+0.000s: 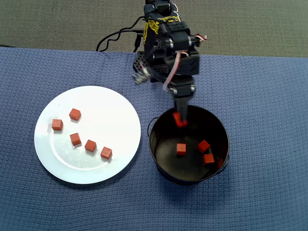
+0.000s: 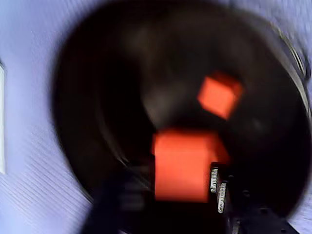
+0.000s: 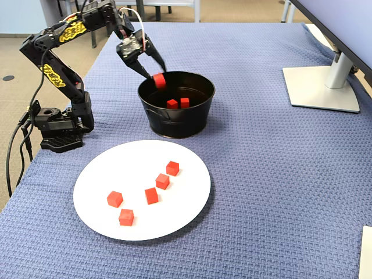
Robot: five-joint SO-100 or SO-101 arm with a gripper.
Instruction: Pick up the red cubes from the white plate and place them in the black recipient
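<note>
My gripper [image 1: 181, 115] hangs over the far rim of the black recipient [image 1: 222, 132], opening to let go of one red cube [image 1: 180, 119]. In the blurred wrist view that cube [image 2: 181, 165] fills the space between the jaws above the dark inside of the recipient [image 2: 122, 73], and another cube [image 2: 220, 95] lies on the bottom. Three red cubes [image 1: 181, 149] lie inside the recipient in the overhead view. Several more red cubes [image 1: 90, 145] rest on the white plate [image 1: 113, 108] to the left. In the fixed view the gripper [image 3: 157, 77] lets go of the cube [image 3: 159, 81] at the recipient's [image 3: 174, 123] left rim.
The arm's base [image 3: 58, 125] stands at the left table edge in the fixed view, with cables [image 1: 115, 37] trailing behind it. A monitor stand [image 3: 322, 87] sits at the right. Blue woven cloth [image 1: 260, 96] covers the table.
</note>
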